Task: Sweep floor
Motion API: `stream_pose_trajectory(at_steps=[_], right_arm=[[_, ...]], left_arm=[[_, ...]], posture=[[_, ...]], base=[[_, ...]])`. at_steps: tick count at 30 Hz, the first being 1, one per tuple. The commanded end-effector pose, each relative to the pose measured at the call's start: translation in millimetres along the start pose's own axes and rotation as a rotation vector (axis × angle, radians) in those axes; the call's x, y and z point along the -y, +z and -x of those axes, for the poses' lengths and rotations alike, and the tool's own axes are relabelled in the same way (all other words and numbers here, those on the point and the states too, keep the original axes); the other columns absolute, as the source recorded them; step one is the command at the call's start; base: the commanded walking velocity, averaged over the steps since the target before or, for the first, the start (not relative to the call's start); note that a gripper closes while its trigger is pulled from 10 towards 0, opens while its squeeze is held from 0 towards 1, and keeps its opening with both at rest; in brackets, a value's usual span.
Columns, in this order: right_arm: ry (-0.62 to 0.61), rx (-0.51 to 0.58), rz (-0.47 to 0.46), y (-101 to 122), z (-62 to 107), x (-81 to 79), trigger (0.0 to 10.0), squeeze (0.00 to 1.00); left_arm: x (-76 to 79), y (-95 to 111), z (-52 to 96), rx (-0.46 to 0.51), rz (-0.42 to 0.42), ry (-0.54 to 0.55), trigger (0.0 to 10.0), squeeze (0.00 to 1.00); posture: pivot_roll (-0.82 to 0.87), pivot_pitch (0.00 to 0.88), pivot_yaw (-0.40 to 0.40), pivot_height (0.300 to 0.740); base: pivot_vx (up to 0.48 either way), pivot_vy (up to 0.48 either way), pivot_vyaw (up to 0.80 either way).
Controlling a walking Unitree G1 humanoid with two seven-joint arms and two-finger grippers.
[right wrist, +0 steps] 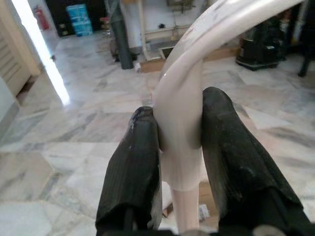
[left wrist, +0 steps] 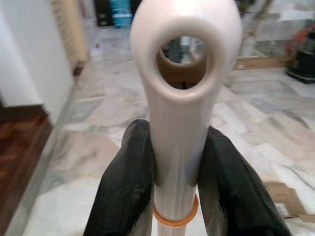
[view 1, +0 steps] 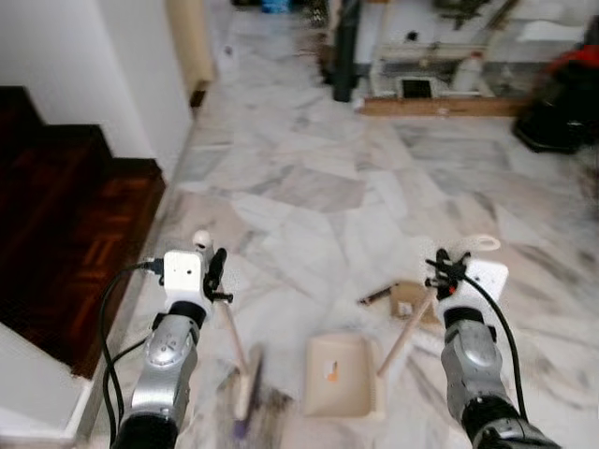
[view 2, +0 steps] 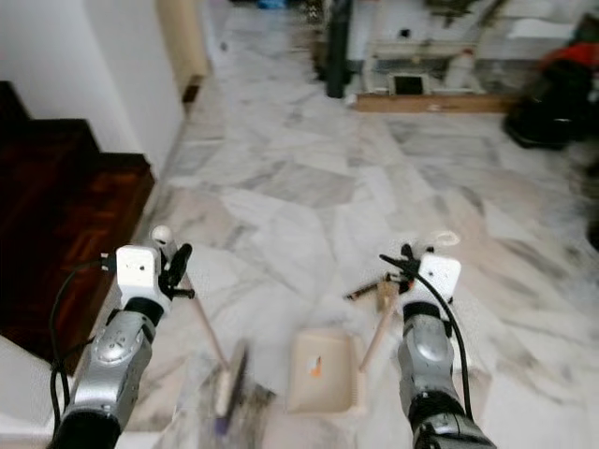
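Observation:
My left gripper (view 1: 211, 267) is shut on the cream handle (left wrist: 181, 98) of a small broom, just below its hanging hole. The broom's stick slants down to its blurred brush head (view 1: 245, 385) on the marble floor. My right gripper (view 1: 447, 271) is shut on the looped cream handle (right wrist: 183, 108) of a dustpan. The cream dustpan (view 1: 342, 376) rests on the floor between my arms, with a small orange scrap (view 1: 330, 372) in it. Pieces of brown cardboard (view 1: 410, 299) and a dark strip (view 1: 374, 296) lie on the floor just beyond the pan.
Dark wooden stair steps (view 1: 65, 224) rise on my left beside a white wall (view 1: 131, 65). Far ahead stand a dark post (view 1: 344, 56), a low white shelf with clutter (view 1: 440, 70) and a black and red object (view 1: 562, 98) at right. Marble floor (view 1: 309, 187) lies open ahead.

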State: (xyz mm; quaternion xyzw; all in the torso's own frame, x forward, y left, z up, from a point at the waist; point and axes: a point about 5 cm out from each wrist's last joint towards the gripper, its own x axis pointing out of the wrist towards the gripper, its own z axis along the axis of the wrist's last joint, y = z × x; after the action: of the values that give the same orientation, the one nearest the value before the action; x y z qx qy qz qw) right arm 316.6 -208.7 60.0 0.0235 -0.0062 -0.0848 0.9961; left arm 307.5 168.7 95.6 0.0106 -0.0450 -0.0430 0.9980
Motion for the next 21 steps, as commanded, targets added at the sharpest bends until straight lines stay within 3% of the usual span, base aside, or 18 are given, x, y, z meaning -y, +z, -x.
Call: stream_pose_trajectory(at_steps=[1,5,21], right_arm=[[-0.007,0.012,-0.018,4.1,-2.6,2.2,10.0,0.0],[-0.001,0.008,-0.055,2.7,-1.6,0.2,10.0,0.0],[0.024,-0.003,-0.017,1.5,-1.7,-3.5,10.0,0.0]], left_arm=[[1.7,2.5,-1.8,0.014,-0.029,-0.009,10.0,0.0],[1.0,0.3,-1.6,0.002,-0.05,-0.003,10.0,0.0],[1.1,1.2,-1.9,0.008,-0.05,-0.007,10.0,0.0]], posture=[[0.04,0.039,0.052,0.74],[0.03,0.033,0.053,0.74],[0.05,0.017,0.053,0.74]], base=[[0.0,0.0,0.0],[0.0,-0.068,0.0],[0.0,-0.281,0.0]])
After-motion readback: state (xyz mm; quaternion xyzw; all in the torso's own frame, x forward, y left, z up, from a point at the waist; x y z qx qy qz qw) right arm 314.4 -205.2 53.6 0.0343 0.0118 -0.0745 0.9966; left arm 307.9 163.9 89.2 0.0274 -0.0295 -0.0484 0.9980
